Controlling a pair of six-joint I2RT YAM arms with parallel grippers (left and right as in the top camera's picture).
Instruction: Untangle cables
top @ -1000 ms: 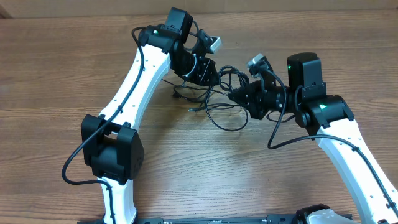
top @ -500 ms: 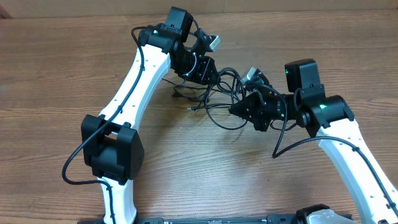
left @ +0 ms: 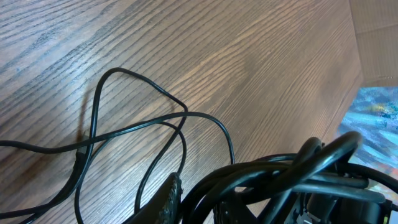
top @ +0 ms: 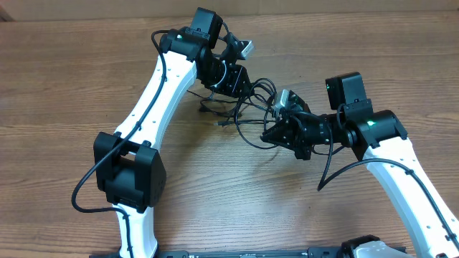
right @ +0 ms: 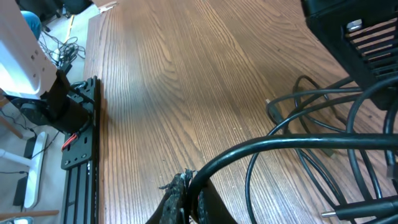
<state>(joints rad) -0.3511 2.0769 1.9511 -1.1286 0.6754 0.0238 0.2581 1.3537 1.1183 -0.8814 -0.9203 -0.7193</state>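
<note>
The thin black cables (top: 249, 120) lie in a looping clump on the wooden table between my two grippers. My left gripper (top: 235, 80) is shut on a bundle of cable strands (left: 273, 177) at the clump's far side; one finger (left: 166, 198) shows beside them. Loose loops (left: 124, 124) trail on the wood. My right gripper (top: 275, 132) is shut on one cable (right: 273, 146), pinched between its fingertips (right: 185, 186) and arcing right toward the clump. A small silvery plug tip (right: 329, 214) lies at the lower right. A plug end (top: 222, 124) points left.
My left arm's black body (right: 354, 31) hangs over the clump in the right wrist view. A black base rail (right: 78, 149) runs along the table's near edge, with floor clutter beyond. Bare wood (top: 64, 79) lies to the left.
My right gripper has swung toward the front, turning as it went, with its cable in it. The left gripper has stayed put on its bundle.
</note>
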